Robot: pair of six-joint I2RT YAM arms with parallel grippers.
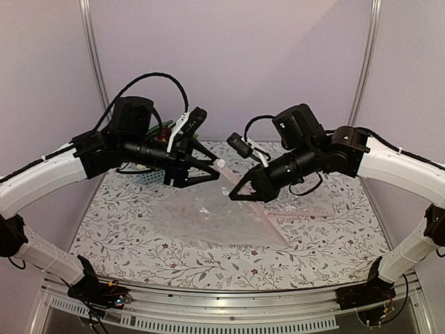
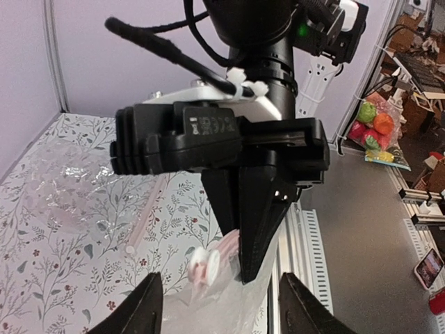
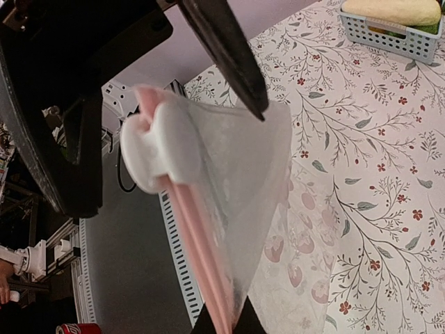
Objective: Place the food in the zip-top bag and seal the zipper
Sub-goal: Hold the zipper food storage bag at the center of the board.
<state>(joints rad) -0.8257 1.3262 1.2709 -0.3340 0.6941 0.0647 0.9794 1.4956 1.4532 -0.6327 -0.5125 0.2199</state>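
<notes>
— while the right gripper sits over the middle of the table, how do its fingers stand?

— pressed together, pinching the thin, faintly pink press-seal zipper at a raised corner of the bag. in its own wrist view the strip runs straight down into the fingertips at 6 o'clock.

— and what is beside that pinch?

— a small white plastic slider clip sits on the strip, just beyond the pinch. the left gripper faces it from 9 o'clock in the top view, fingers spread, one on each side of the clip. whether either finger touches it i cannot tell.

— where is the bag itself?

— the thin, crinkly, clear plastic zip-top bag hangs from the pinched corner. the rest of it hangs spread above the floral-print tabletop, at 6 o'clock below both grippers in the top view. the pink strip trails from the right gripper toward 4 o'clock, down through the air above the table.

— and the food?

— the long cream-white toy vegetable lies in a pale blue slotted plastic basket, well apart from the bag, at 1 o'clock in the right wrist view. from above, the basket is mostly hidden behind the left arm, at about 9 o'clock of its gripper.
</notes>
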